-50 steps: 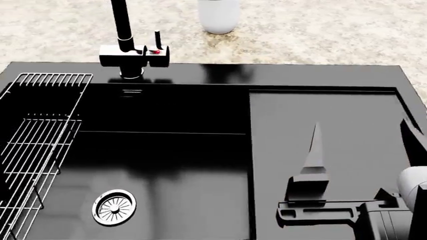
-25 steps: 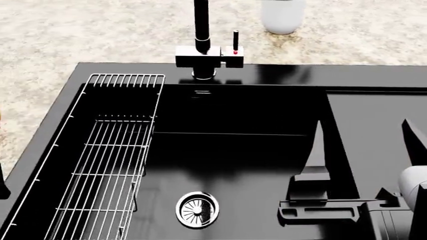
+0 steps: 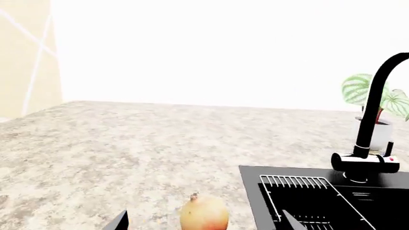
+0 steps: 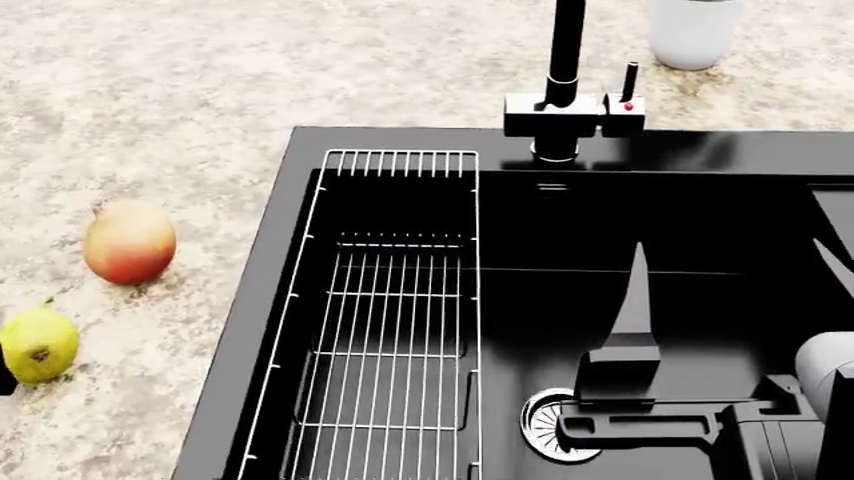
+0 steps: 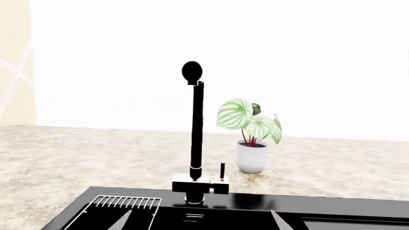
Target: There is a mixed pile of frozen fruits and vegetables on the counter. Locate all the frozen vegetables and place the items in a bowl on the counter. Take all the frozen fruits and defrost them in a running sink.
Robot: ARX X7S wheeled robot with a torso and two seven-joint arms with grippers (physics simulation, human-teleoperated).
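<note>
Black sink [image 4: 561, 330] now sits at the right of the head view, because the view has moved left along the counter [image 4: 160, 100]. Two fruits appear there near its left rim: the red-yellow fruit [image 4: 130, 242] and the pear [image 4: 38, 344]. Right gripper [image 4: 727, 270] hangs over the basin, jaws wide and empty. Left gripper [image 3: 201, 223] faces the red-yellow fruit, jaws apart. Picking can start, I think.
</note>
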